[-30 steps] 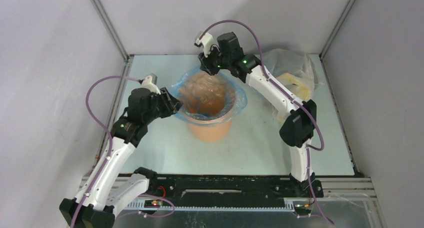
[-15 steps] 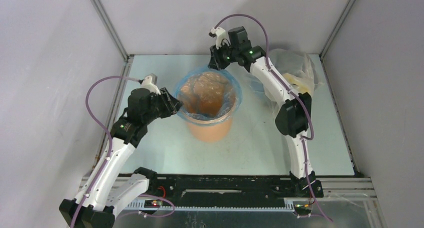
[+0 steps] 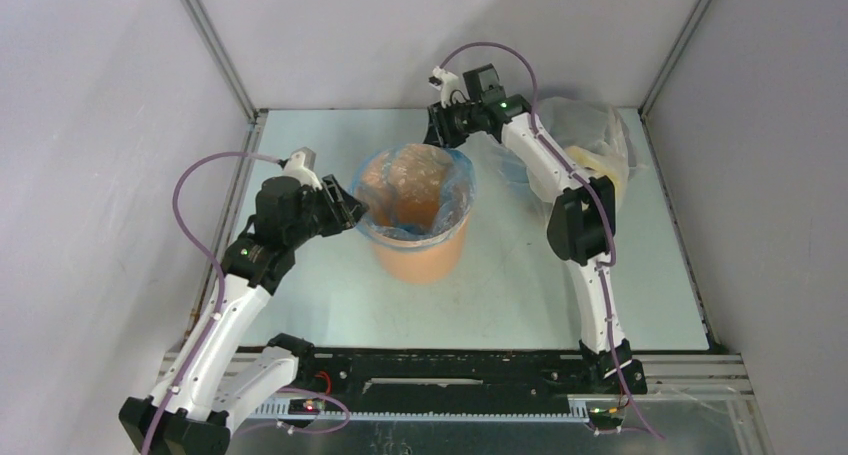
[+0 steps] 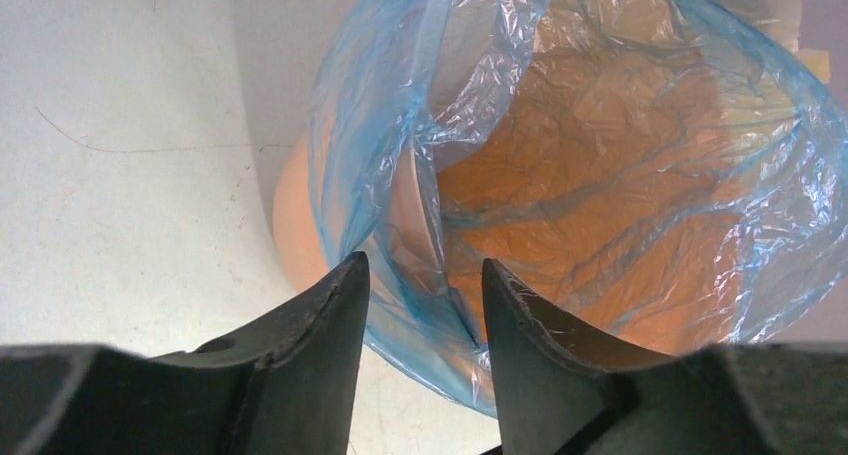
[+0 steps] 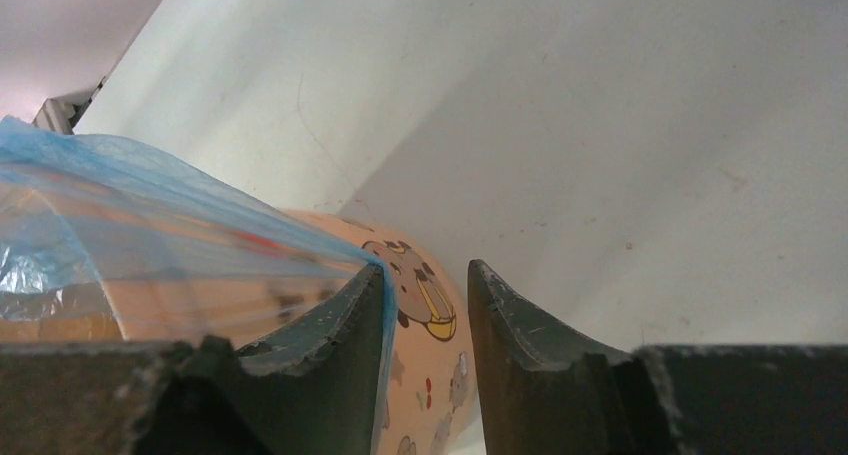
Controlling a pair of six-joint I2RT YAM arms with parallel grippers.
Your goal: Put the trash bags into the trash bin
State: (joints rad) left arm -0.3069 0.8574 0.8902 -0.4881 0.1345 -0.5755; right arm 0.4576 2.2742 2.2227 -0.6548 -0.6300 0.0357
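Observation:
The orange trash bin [image 3: 420, 260] stands mid-table with the light-blue trash bag [image 3: 470, 190] spread inside it and folded over its rim. My left gripper [image 3: 352, 213] is at the bin's left rim. In the left wrist view its jaws [image 4: 420, 275] are open and straddle the bag's edge [image 4: 370, 125] and the bin wall [image 4: 300, 235]. My right gripper [image 3: 438, 135] is at the far rim, open. In the right wrist view [image 5: 425, 275] the taut blue film [image 5: 120, 175] runs along its left finger, with the printed bin wall [image 5: 440, 375] between the jaws.
A clear plastic sack with pale yellow contents [image 3: 590, 150] lies at the back right, beside the right arm. Enclosure walls and metal frame posts close in the table on three sides. A black rail [image 3: 450, 370] runs along the near edge.
My right gripper has moved down and a little right at the far rim, pulling the bag's edge over it; the loose film at the bin's right has drawn in. The left arm has stayed put.

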